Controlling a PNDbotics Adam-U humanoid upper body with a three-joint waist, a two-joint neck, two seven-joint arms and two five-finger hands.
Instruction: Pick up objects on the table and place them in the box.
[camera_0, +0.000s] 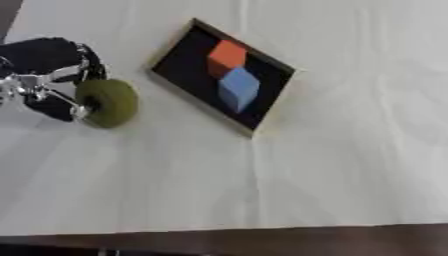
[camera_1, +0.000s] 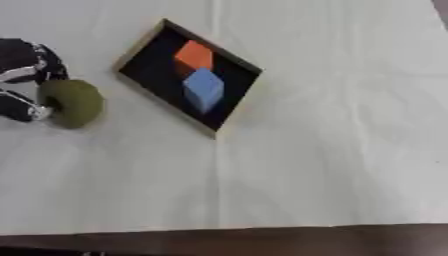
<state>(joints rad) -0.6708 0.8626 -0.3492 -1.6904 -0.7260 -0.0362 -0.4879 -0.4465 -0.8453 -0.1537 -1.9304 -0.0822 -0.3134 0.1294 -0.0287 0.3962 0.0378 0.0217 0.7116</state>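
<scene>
Left hand (camera_0: 48, 82) is in at the worktop's left edge with its fingers curled round an olive-green round thing (camera_0: 108, 102), kind of a squashed ball or disc. It looks pinched from its left side, and I can't tell whether it's lifted or resting on the white cloth. The right hand doesn't show in either view.

So I'd say we're at the grasp or early carry step for this one. The box (camera_0: 179, 75), a shallow dark tray with a pale wooden rim, sits just beside it toward the far middle of the worktop, turned askew. It already has an orange block (camera_0: 227, 55) and a blue block (camera_0: 238, 88) in it, touching each other.

Next move probably needs a lift over the near rim and a drop in the bare dark part on the box's left side. Those two blocks eat up the middle, so that's the only real obstacle.
</scene>
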